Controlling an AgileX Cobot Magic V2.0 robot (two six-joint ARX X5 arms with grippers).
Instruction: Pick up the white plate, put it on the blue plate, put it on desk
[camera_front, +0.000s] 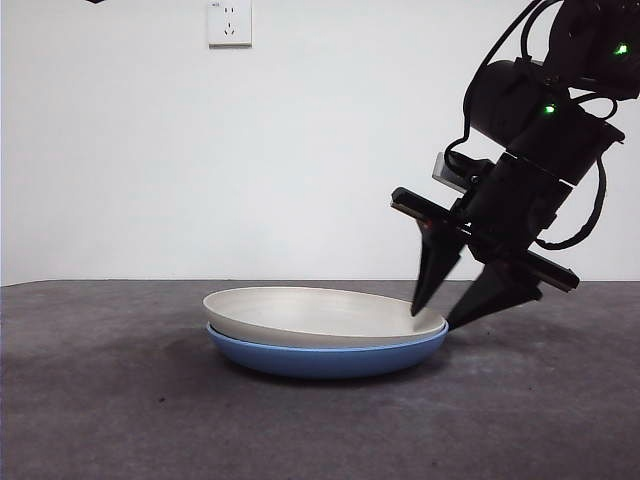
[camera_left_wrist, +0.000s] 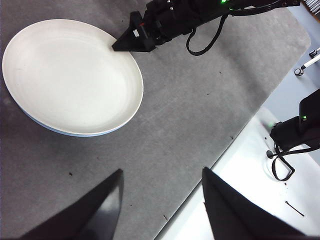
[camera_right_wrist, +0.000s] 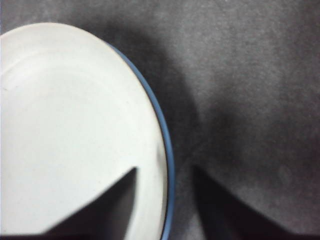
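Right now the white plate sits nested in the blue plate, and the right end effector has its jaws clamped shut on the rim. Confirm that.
Not quite. The white plate does sit nested in the blue plate, but the right end effector is open: its jaws straddle the rim, one inside and one outside. The right wrist view shows the gap.

White wall socket plate (camera_front: 229, 22) at top of front frame, left of centre, on plain white wall (camera_front: 330, 140). Left wrist frame: pale glossy floor (camera_left_wrist: 260, 185) fills lower right; caster wheel with metal leg (camera_left_wrist: 306, 65) at right edge, upper part. A thin dark mark on the floor, lower right corner.
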